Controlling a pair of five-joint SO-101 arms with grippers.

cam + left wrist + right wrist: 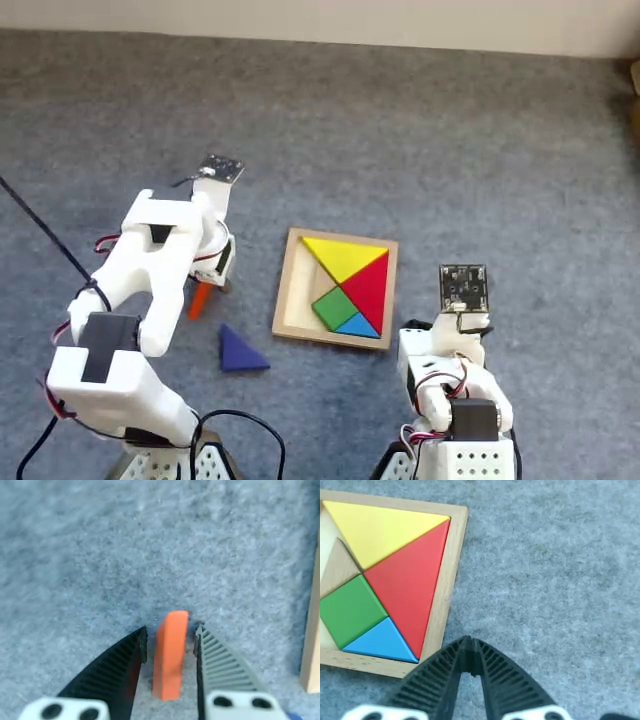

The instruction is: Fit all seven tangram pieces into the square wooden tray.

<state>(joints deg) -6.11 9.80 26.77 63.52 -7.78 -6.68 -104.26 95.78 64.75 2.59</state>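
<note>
The square wooden tray point(290, 288) lies mid-table and holds a yellow triangle point(342, 257), a red triangle point(370, 285), a green square point(333, 306) and a light blue triangle point(358, 324). An orange piece point(170, 655) lies on the carpet left of the tray, between the fingers of my open left gripper point(170, 637), with a small gap on each side. A dark blue triangle point(240, 352) lies loose in front of it. My right gripper point(470, 655) is shut and empty, just off the tray's point(451, 580) near right corner.
Grey carpet covers the whole table. The tray's wooden edge point(312, 645) is close to the left gripper's right side. Bare wood point(337, 565) shows in the tray's left part. Open carpet stretches behind and to the right of the tray.
</note>
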